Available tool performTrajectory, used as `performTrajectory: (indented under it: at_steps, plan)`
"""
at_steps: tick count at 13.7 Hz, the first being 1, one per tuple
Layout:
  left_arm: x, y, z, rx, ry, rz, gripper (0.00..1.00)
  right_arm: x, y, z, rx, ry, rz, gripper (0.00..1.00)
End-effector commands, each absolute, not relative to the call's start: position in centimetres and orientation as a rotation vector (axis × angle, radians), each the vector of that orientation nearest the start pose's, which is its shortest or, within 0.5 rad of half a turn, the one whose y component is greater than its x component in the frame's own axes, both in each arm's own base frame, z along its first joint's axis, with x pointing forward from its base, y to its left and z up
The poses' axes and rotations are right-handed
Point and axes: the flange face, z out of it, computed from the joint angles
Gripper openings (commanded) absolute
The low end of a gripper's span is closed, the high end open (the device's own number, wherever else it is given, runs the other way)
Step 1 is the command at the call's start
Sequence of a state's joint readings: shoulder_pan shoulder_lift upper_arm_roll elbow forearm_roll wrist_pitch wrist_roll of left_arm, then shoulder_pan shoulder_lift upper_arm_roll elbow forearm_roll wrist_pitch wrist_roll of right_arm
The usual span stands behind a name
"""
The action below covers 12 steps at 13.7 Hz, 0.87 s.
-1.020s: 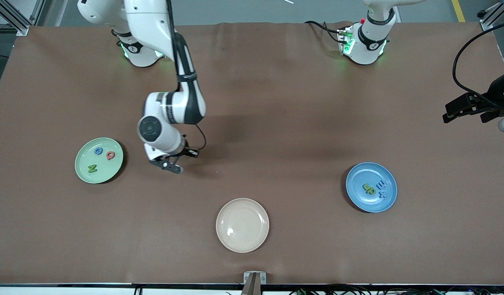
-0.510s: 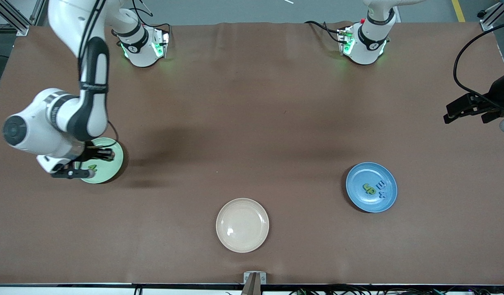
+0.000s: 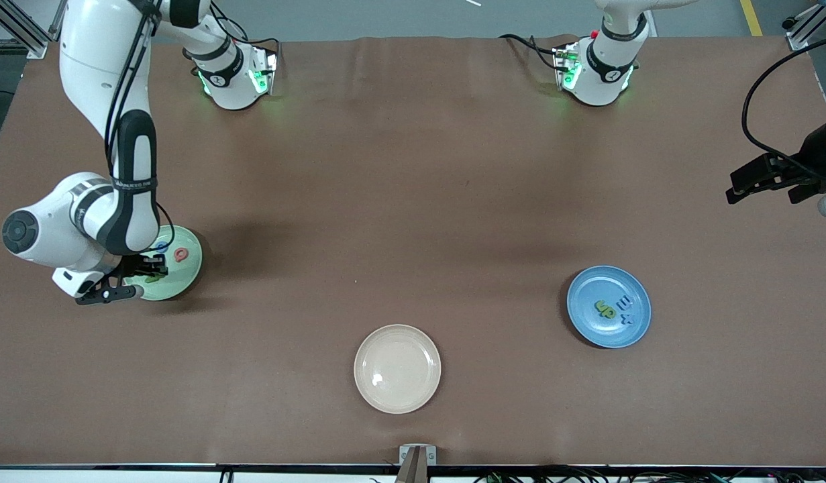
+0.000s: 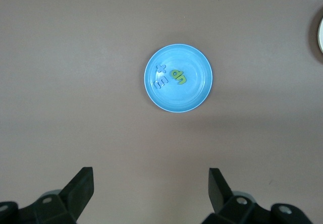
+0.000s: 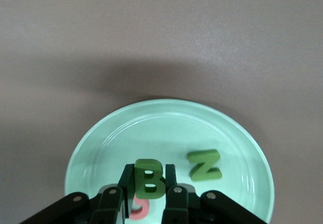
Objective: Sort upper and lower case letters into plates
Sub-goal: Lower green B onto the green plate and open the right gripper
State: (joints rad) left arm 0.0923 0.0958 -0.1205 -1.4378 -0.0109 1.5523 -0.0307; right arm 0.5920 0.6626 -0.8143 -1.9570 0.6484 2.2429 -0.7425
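While the right pincer (image 5: 149,191) pinches the B (image 5: 149,178) over the mint plate (image 5: 101,138) for capitals, the left pincer (image 4: 151,188) waits, spread, above the table (image 4: 75,57).

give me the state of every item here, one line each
right end effector: shut on green B, over the mint plate
green B: held upright, not yet released
mint plate: holds green N, red Q, a blue letter
blue plate: holds four small letters
cream plate: empty
left end effector: open, waiting high
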Motion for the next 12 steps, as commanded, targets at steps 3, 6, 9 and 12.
performTrajectory:
  at_steps: [3,6,9,12]
  plan:
    - [58.9,-0.6,63.1,-3.146,0.005,-0.049,1.00,59.3,-10.1,19.4,-3.067,-0.275,0.101,0.12]
    - [59.2,-0.2,62.4,-3.115,0.007,-0.031,1.00,59.3,-9.9,19.6,-3.058,-0.275,0.109,0.50]
    - [59.4,0.3,62.2,-3.107,-0.005,-0.033,1.00,59.5,-9.3,20.7,-3.052,-0.264,0.100,0.98]
    - [59.8,1.1,62.1,-3.100,-0.044,-0.068,1.00,59.6,-8.6,25.6,-3.036,-0.278,0.078,0.98]
